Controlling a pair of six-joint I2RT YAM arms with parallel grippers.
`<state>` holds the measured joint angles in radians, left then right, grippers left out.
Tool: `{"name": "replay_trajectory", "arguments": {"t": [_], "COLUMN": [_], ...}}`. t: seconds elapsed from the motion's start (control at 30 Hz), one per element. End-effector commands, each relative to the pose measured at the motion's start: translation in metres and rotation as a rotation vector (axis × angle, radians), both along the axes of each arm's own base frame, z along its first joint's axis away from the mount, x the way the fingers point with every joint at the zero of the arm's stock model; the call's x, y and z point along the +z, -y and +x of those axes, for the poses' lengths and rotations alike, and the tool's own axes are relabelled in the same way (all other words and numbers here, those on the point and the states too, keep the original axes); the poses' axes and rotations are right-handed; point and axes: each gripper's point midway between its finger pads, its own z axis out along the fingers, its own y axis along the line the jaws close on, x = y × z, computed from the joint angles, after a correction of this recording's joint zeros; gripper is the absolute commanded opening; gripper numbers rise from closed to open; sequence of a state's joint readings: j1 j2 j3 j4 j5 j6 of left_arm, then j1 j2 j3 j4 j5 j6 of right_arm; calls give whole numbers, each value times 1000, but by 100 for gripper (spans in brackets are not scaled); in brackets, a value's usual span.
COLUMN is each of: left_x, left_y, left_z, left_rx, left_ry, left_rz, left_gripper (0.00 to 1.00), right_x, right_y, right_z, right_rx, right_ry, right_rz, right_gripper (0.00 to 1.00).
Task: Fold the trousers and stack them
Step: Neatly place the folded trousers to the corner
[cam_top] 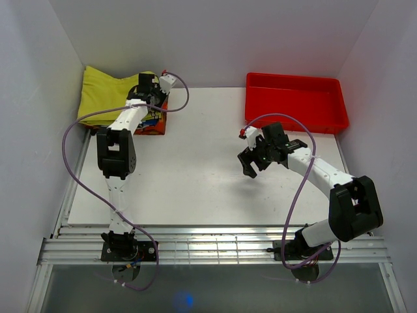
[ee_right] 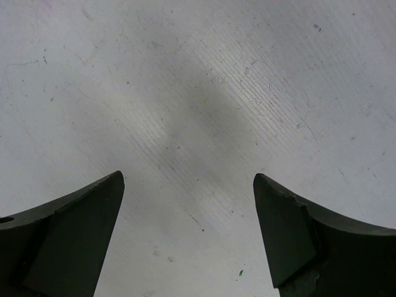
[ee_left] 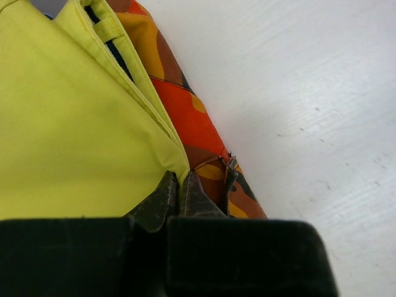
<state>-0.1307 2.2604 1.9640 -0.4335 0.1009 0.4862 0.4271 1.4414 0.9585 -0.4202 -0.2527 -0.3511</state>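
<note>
Far left, my left pincer (ee_left: pixel 179 197) pinches the chartreuse trousers (ee_left: pixel 74 124) at their edge, over an orange patterned garment (ee_left: pixel 192 117). My right pincer (ee_right: pixel 189 185) hangs spread above the desk (ee_right: pixel 185 74).

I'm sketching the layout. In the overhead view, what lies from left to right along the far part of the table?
From left: yellow-green trousers → folded patterned garment, peeking out beneath their right edge → red tray.

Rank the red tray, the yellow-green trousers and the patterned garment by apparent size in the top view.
1. red tray
2. yellow-green trousers
3. patterned garment, mostly hidden under the trousers, so only its visible strip is ranked.
</note>
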Motion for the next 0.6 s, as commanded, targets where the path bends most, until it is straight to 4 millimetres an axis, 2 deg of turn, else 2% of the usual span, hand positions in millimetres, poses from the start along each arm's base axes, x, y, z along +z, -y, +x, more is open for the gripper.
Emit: {"name": "replay_trajectory", "arguments": {"t": [0.0,0.17,0.23,0.27,0.33,0.37,0.47,0.5,0.53,0.57], "left_x": [26,12,10,16,31,40,79,82,106,118], "left_y": [81,80,73,71,65,66,71,74,75,77], "left_z": [-47,-63,-60,-57,-53,-51,-55,-61,-66,-66], "left_rx": [-323,-424,-402,-376,-331,-308,-314,-307,-310,-308], "left_ry": [-57,-120,-125,-122,-97,-78,5,0,44,75], "left_rz": [-136,-100,-104,-117,-148,-176,-231,-267,-287,-304], "left_gripper": [0,0,1,28,59,97,98,98,98,98], "right_x": [7,8,9,10,11,12,16,17,18,21], "right_y": [0,-2,-3,-3,-2,-2,-3,-4,-4,-5], "right_z": [3,5,6,7,8,9,14,15,16,18], "right_rx": [0,0,1,1,0,3,2,1,0,-3], "right_ry": [24,23,24,28,34,37,49,47,47,50], "right_rz": [11,16,18,17,13,12,15,21,25,29], "right_gripper": [90,90,90,90,90,90,90,90,90,90]}}
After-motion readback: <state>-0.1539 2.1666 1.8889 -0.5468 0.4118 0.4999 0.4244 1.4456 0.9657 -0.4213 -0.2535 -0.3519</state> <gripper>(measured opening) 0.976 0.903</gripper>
